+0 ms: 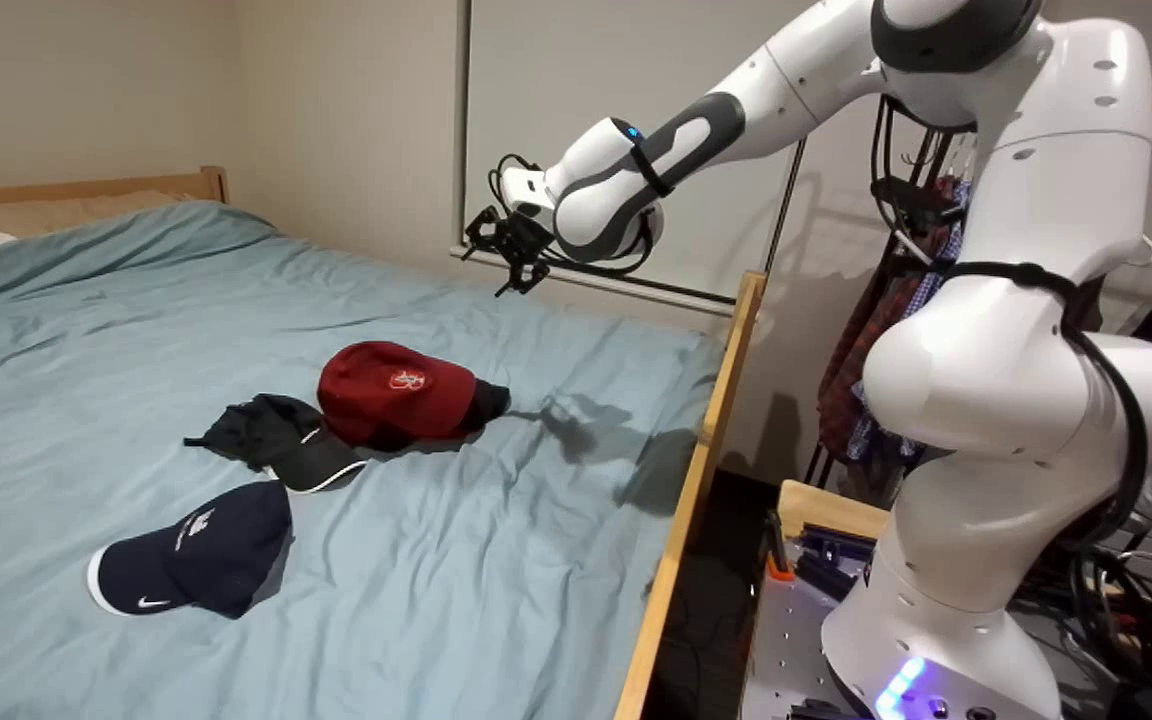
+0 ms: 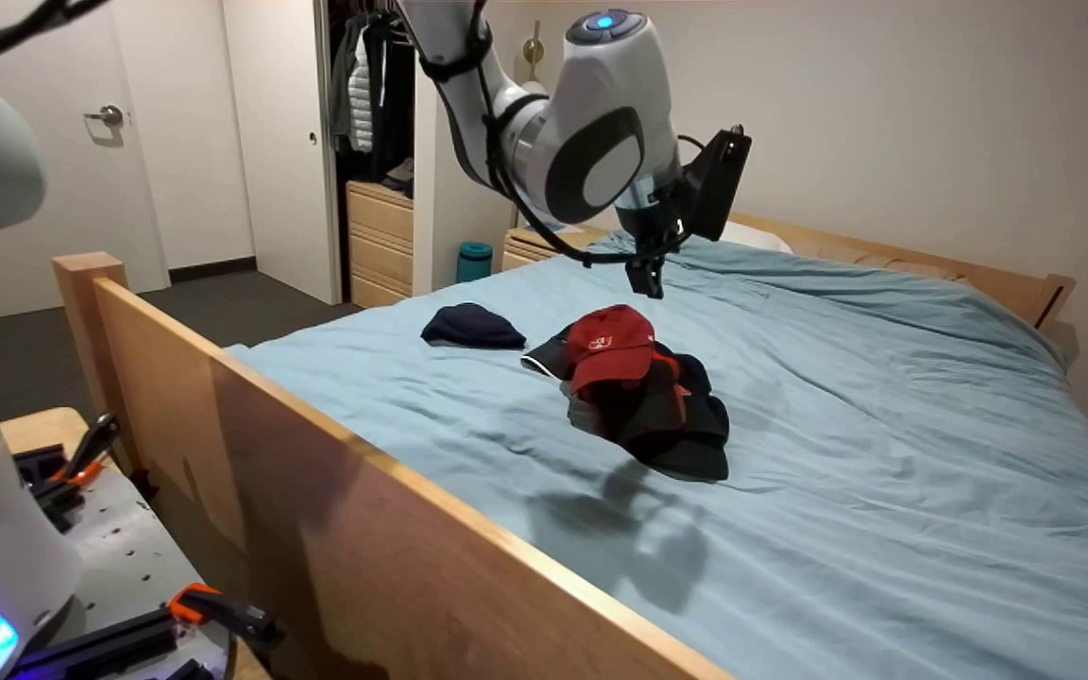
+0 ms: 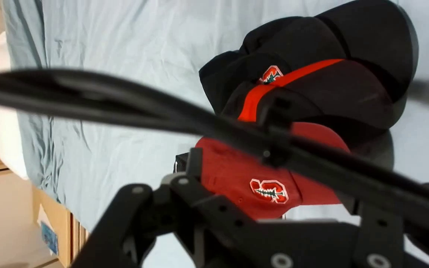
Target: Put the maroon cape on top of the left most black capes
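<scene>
1. Wrist view, nearest the action: the gripper [image 3: 273, 183] is spread wide, and both exterior views show it up in the air, holding nothing.
2. Well below it, the maroon cap [image 2: 612, 345] lies in the huddle on the bed [image 1: 496, 580], overlapping the red-trimmed cap [image 3: 337, 89] as seen from above.
3. The white-edged black cap [image 1: 271, 440] sits beside or partly under it; I cannot tell which.
4. Farther out, the navy cap [image 1: 201, 550] lies apart, nothing on top.
5. My guess: if the white-edged one is meant, placing may be nearly done; otherwise grasping and carrying remain.
</scene>
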Controlling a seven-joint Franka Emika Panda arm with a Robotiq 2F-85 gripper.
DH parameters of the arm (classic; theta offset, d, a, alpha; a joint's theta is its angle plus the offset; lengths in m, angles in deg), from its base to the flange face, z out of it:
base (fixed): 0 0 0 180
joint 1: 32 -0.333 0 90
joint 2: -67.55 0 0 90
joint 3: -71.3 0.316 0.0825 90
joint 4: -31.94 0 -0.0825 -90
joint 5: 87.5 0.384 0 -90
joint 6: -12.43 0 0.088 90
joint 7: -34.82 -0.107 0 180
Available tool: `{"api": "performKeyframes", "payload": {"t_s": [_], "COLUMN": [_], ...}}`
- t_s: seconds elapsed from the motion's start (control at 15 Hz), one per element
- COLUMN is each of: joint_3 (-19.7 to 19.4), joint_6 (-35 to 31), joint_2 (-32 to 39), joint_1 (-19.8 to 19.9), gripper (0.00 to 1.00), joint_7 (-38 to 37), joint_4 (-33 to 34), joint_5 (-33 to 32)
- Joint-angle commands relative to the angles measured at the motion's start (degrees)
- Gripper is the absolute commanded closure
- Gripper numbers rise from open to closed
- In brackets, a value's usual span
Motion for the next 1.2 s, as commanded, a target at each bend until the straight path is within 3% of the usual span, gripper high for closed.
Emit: {"api": "performKeyframes", "payload": {"t_s": [0.0, 0.27, 0.4, 0.47, 0.67, 0.8, 1.13], "joint_3": [-0.29, 11.57, 12.08, 10.76, 11.82, 16.89, 27.41], "joint_6": [2.98, 10.05, 9.79, 9.17, 9.25, 18.51, 29.94], "joint_2": [-8.66, -7.84, -11.16, -8.0, -10.11, -5.38, -0.77], "joint_1": [-4.16, -1.7, -3.36, -4.01, -4.14, -1.65, 5.31], "gripper": [0.0, 0.0, 0.0, 0.0, 0.0, 0.0, 0.0], "joint_7": [-5.55, -3.94, -5.9, -5.2, -5.62, 0.19, 11.11], "joint_4": [-3.53, -1.88, -2.41, -1.74, -1.85, 0.29, 0.1], "joint_5": [1.5, 4.46, 3.89, 3.02, 3.02, 4.91, 7.18]}}
